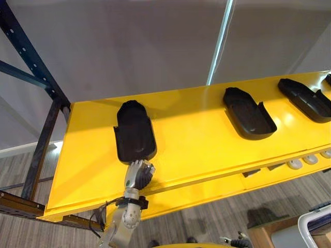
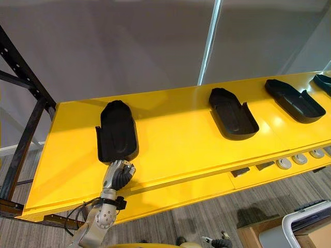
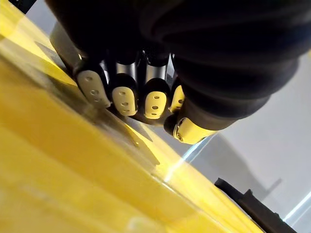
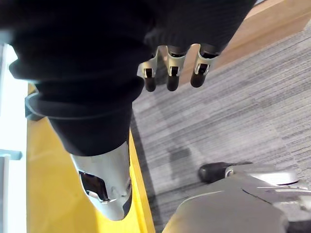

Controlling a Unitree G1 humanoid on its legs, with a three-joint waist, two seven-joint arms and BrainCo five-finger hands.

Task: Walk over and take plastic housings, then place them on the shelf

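One plastic housing (image 1: 134,132) on the shelf (image 1: 201,139) is touched by the left robot hand (image 1: 138,174), grip unclear; the right robot hand (image 4: 173,72) is seen relaxed, empty.

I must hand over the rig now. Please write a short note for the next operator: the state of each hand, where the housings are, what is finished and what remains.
Left hand: at the near end of the leftmost housing on the yellow shelf; I cannot tell whether it grips it.
Right hand: open and empty, hanging over the floor.
Done: the leftmost housing lies on the shelf. To its right lie the second housing, the third housing and part of a fourth housing.
Left: probably draw the left hand away, then fetch more housings, if any remain.
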